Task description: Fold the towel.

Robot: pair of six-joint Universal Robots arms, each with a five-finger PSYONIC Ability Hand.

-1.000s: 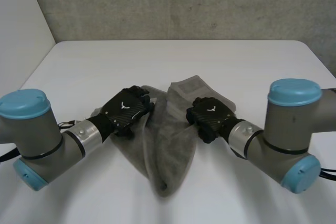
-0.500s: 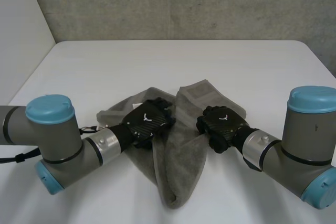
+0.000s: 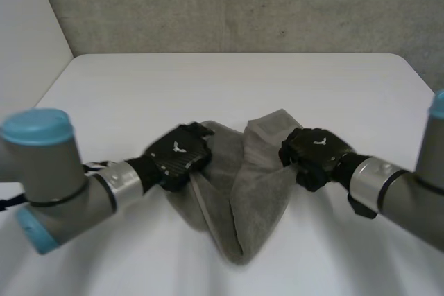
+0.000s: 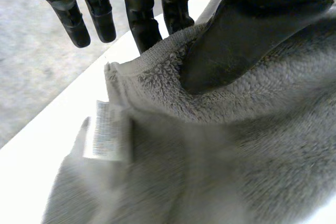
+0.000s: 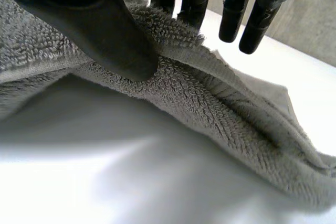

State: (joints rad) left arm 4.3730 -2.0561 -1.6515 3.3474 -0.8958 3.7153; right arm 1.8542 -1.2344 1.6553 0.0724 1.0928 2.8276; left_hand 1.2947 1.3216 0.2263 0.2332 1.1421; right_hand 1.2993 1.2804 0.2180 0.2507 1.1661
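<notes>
The grey towel (image 3: 258,202) sags in a V between my two hands above the white table (image 3: 229,81), its low point toward the near edge. My left hand (image 3: 177,157) grips the towel's left upper edge. In the left wrist view, the thumb (image 4: 241,35) pinches the terry edge (image 4: 157,77) against the fingers, next to a white label (image 4: 103,129). My right hand (image 3: 316,154) holds the right upper edge. The right wrist view has its thumb (image 5: 100,30) pressing the towel's hem (image 5: 210,98) against the fingers.
The table's far half lies bare up to a rough grey wall (image 3: 243,5). Both forearms reach in from the near corners, the left elbow (image 3: 38,171) low at the near left.
My left hand has closed on the towel's edge. Both hands have shifted to the right and a little nearer, carrying the towel with them.
</notes>
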